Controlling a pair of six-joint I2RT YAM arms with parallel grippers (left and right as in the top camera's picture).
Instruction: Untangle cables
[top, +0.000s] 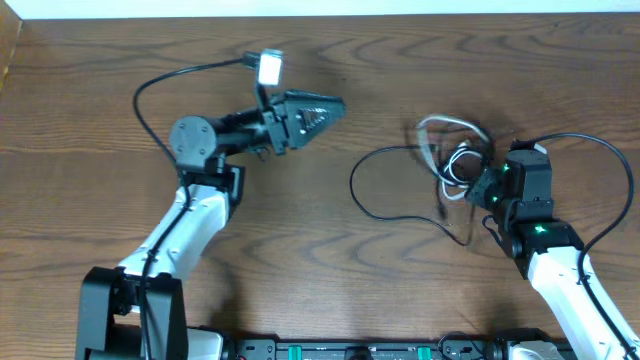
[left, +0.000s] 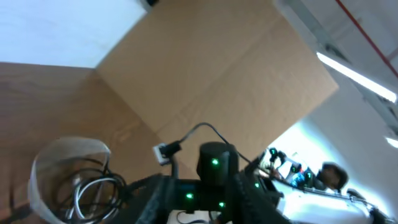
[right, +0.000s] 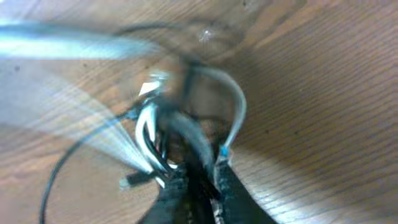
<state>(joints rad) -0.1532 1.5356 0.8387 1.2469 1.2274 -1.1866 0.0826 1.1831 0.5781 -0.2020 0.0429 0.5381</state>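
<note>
The cables (top: 455, 160) hang in a small tangle from my right gripper, above the wooden table (top: 330, 250) at the right: black cords looped with a thin white cord (top: 440, 125). One black cord (top: 355, 190) runs out in a wide loop to the left. My right gripper (top: 478, 185) sits on the tangle's near-right side. In the right wrist view it (right: 196, 177) is shut on a dark strand of the cables (right: 155, 137). My left gripper (top: 338, 104) is far to the left of the tangle, pointing right. Its fingers (left: 165, 196) stand open with nothing between them, and the cables (left: 81, 186) show in the distance.
Thick black wires of the arms arch over the table at the left (top: 150, 90) and at the right (top: 600, 150). A cardboard sheet (left: 217, 74) stands beyond the table. The table's far edge (top: 320, 14) runs along the top of the overhead view.
</note>
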